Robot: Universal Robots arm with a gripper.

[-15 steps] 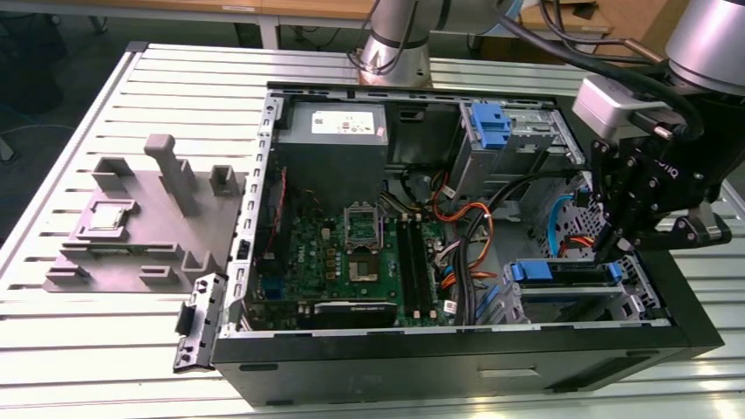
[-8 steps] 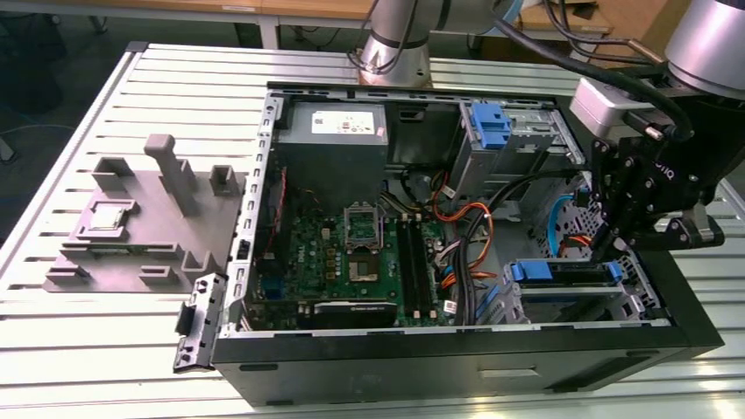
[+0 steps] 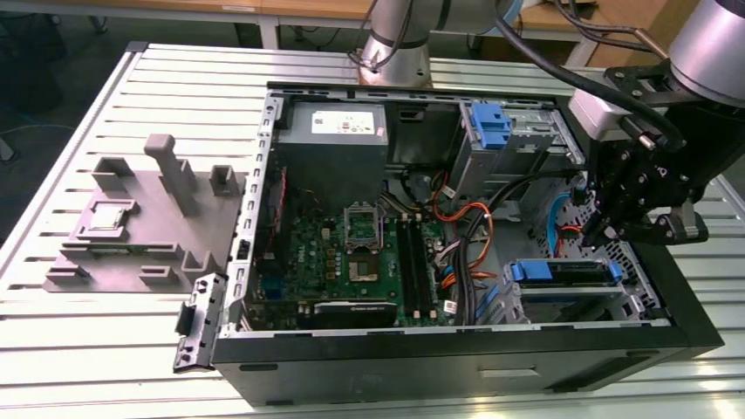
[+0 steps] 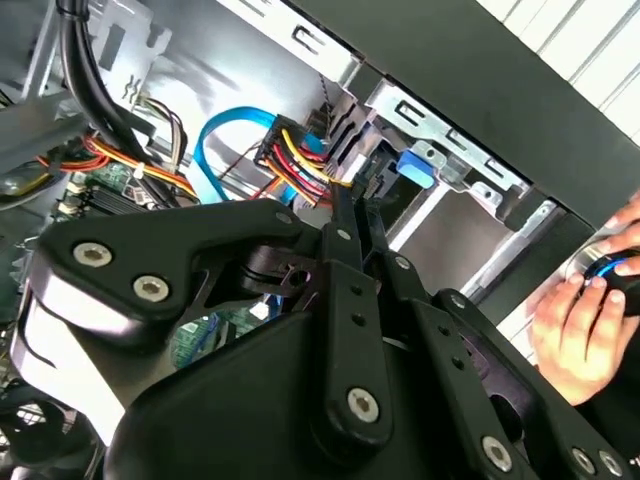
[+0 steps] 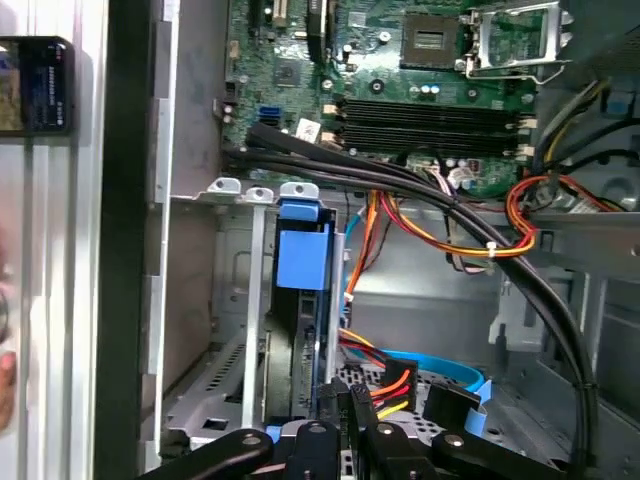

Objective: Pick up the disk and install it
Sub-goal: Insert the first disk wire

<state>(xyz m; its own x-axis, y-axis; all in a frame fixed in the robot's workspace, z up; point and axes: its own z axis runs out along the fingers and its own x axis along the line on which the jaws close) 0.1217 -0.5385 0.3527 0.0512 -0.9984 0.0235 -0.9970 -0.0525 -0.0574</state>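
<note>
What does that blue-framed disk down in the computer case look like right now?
The disk sits in a metal bay near the case's front corner, at the exterior view's right. A blue plastic frame edges its dark body. In the first wrist view it stands on edge between the bay's metal rails, blue tab outward. The black pincer hangs just above it.

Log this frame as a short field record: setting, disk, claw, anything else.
setting: open computer case on a slatted table
disk: blue carrier in the drive bay, also seen in the exterior view
claw: shut, empty, above the bay
other: grey fixture at exterior view's left; a person's hand beside the case
</note>
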